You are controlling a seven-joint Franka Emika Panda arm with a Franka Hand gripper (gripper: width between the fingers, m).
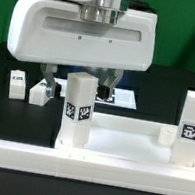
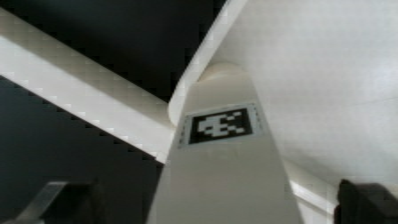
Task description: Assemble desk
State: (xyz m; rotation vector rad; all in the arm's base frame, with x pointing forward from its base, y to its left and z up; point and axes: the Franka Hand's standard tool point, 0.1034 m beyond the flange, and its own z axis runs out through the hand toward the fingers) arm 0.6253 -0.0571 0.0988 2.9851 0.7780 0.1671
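The end effector point(image 1: 78, 85) is held low over the tabletop point(image 1: 119, 144), its jaws spread wide and clamped on nothing. An upright leg point(image 1: 79, 108) is seen at the tabletop's near corner, on the exterior view's left, with its tag facing the camera.

The relation that matters: the leg's long axis is vertical and in line with the approach from above. In the wrist view the leg is shown running straight up the middle between the two fingers point(image 2: 50, 200), with a gap left on either side, so neither finger is taken to be touching it. In the exterior view the fingers are seen flanking the leg's upper end. Whether they are level with it in depth or a little behind cannot be told from that view.

A second leg point(image 1: 192, 128) is stood at the far end of the tabletop, on the exterior view's right. Spare legs point(image 1: 17, 81) are left on the black counter point(image 1: 168, 84), close together.

A closing of the jaws on the leg's upper part is judged to be the next move. Whether the leg is seated in its socket cannot be told.
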